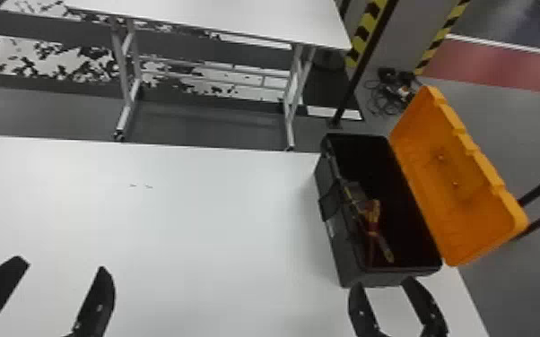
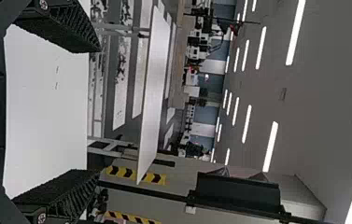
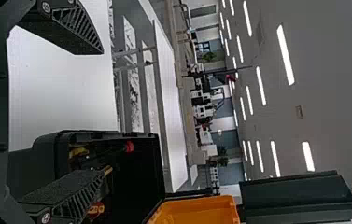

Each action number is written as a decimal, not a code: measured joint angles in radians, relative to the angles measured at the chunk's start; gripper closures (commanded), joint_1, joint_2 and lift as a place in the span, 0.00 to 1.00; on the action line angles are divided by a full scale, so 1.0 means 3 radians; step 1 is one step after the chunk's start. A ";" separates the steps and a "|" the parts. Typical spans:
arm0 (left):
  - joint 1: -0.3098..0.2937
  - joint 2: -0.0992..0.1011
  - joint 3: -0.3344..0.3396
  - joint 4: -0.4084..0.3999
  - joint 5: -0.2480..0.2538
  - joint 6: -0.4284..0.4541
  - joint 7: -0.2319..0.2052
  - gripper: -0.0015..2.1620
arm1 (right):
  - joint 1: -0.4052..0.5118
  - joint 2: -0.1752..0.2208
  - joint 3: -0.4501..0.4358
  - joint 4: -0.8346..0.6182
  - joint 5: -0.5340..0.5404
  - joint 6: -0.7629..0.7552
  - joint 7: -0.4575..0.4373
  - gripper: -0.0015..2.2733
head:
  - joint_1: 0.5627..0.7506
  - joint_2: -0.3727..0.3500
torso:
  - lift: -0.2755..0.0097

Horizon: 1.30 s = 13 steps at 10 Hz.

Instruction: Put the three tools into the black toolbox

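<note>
In the head view my left gripper [image 1: 60,287] stands open over the table's near left part, with nothing between its fingers. The right gripper [image 1: 390,304] is also open, just in front of the toolbox's near end. The black toolbox [image 1: 336,242] sits at the table's right edge, its orange lid [image 1: 457,179] swung back. Tools with red and yellow handles [image 1: 372,219] lie inside it, partly in shadow. The left wrist view has the left gripper [image 2: 96,112] with spread fingers. In the right wrist view the right gripper [image 3: 101,112] has one finger in front of the toolbox [image 3: 138,182].
The white table [image 1: 170,233] carries the toolbox on its right side. Beyond it stand a second white table [image 1: 219,18] and a dark pole [image 1: 359,76] near striped posts. Cables [image 1: 388,94] lie on the floor behind the toolbox.
</note>
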 measured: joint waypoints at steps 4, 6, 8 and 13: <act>0.0020 -0.0014 0.0026 0.0091 0.0035 -0.0100 -0.0003 0.04 | 0.0007 -0.0005 0.0008 0.0010 0.0020 -0.0071 0.0014 0.04 | 0.70 0.24 | 0.79; 0.0022 -0.0030 0.0041 0.0142 0.0042 -0.0142 -0.0022 0.04 | 0.0007 -0.0005 0.0027 0.0021 0.0030 -0.0106 0.0013 0.05 | 0.70 0.26 | 0.79; 0.0022 -0.0037 0.0052 0.0139 0.0050 -0.0145 -0.0044 0.04 | 0.0009 -0.0005 0.0030 0.0027 0.0018 -0.0129 0.0012 0.05 | 0.70 0.26 | 0.79; 0.0027 -0.0039 0.0075 0.0134 0.0067 -0.0156 -0.0047 0.04 | 0.0022 -0.0005 0.0063 0.0031 0.0009 -0.0234 0.0015 0.05 | 0.70 0.28 | 0.79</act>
